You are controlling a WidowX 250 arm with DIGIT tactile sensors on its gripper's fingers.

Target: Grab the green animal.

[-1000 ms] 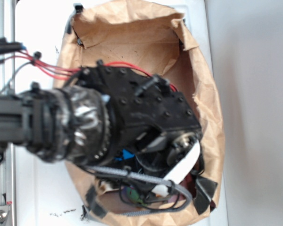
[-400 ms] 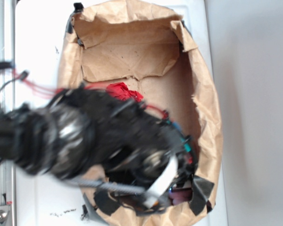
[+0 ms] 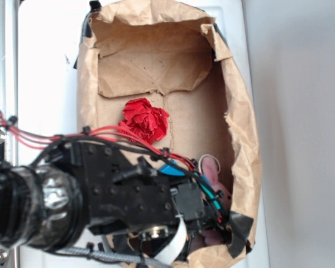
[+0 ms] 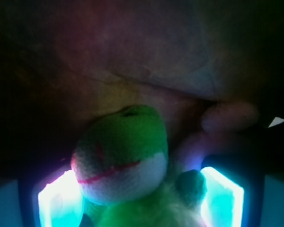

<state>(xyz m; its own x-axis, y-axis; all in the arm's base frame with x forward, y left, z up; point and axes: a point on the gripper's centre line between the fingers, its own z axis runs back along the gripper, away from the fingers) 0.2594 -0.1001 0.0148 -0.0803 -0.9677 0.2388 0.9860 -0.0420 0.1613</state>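
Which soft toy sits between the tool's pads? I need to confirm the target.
The green animal, with its white muzzle and red stitched mouth, sits between the glowing pads. The pink plush lies beyond it to the right, outside them.

We see the green animal (image 4: 125, 161) filling the lower middle of the wrist view — a darker green head above a white band crossed by a thin red line, with fuzzy lime-green plush below. It sits between the end effector (image 4: 139, 198)'s two glowing fingers (image 4: 61, 198), one on each side. A pink plush shape (image 4: 227, 118) lies just beside it on the right — the background is dim brown.
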